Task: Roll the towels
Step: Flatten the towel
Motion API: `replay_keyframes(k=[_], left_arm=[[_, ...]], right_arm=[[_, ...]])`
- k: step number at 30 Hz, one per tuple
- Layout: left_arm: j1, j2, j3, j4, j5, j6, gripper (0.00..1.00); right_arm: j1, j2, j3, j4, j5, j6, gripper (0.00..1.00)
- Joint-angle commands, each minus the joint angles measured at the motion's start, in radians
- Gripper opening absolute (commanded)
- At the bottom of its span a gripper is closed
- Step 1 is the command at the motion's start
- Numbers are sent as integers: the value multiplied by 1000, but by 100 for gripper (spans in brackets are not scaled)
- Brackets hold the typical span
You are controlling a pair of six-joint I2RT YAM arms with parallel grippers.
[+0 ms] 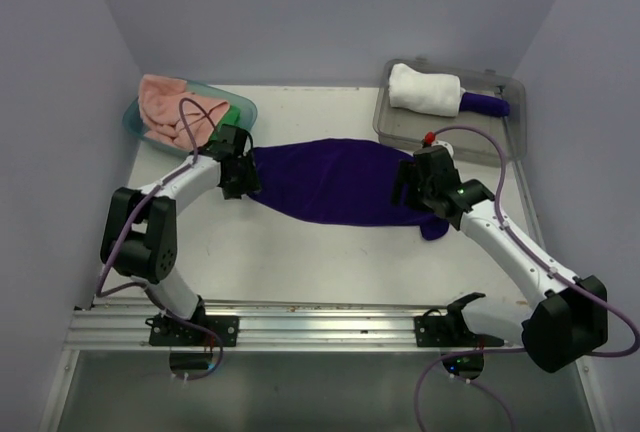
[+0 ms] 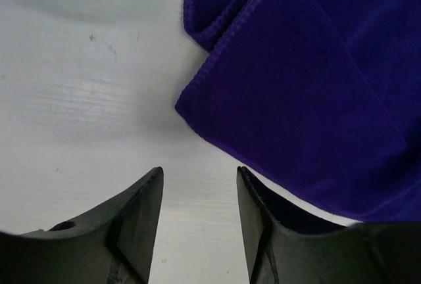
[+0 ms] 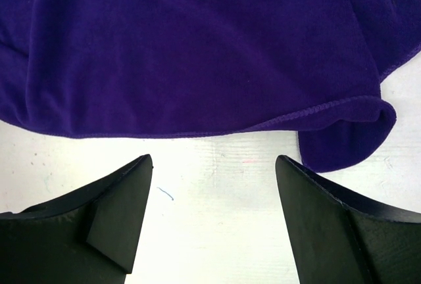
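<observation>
**Inspector A:** Left side first. State of the fingers?

**Inspector B:** The left fingers (image 2: 141, 212) stand apart at a moderate gap, gripping nothing. Only bare tabletop (image 2: 79, 100) shows between them. A folded corner of the dark purple towel (image 2: 302, 87) lies just ahead. Its hem runs close past one finger; whether they touch, I cannot tell.

**Inspector A:** And the right?

**Inspector B:** The right fingers (image 3: 118, 212) are spread wide and empty, with white tabletop between them. The same towel's hemmed edge lies just beyond the tips, and one corner is folded under beside the far finger.

**Inspector A:** Where does the towel lie overall?

**Inspector B:** From overhead it lies unrolled and rumpled across the middle of the tabletop. It stretches between the two arms, one set of fingers at each end.

**Inspector A:** The other towels?

**Inspector B:** The white towel (image 1: 425, 89) lies rolled in the clear grey tray (image 1: 400, 130) at the far right. The salmon pink towel (image 1: 170, 102) and the bright green towel (image 1: 228, 114) are bunched in the teal tub (image 1: 132, 120) at the far left, pink uppermost.
</observation>
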Motion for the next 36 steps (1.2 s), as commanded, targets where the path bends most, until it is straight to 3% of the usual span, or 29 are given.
replay_keyframes(k=[1, 5, 9, 17, 24, 30, 36], left_arm=[[2, 68, 71, 84, -40, 21, 54], [5, 136, 110, 111, -40, 32, 57], [7, 206, 137, 111, -30, 32, 52], [7, 161, 134, 35, -52, -5, 0], [7, -114, 76, -76, -79, -13, 0], [13, -374, -48, -182, -89, -33, 0], [21, -511, -154, -235, -99, -83, 0]], right_arm=[[4, 5, 4, 17, 4, -24, 80], [4, 14, 10, 13, 7, -32, 81], [4, 21, 10, 11, 8, -32, 81], [4, 33, 18, 13, 30, -41, 82], [-12, 73, 6, -3, 39, -28, 86], [-121, 53, -82, -6, -36, -3, 86], [-202, 4, -182, 5, -102, 29, 84]])
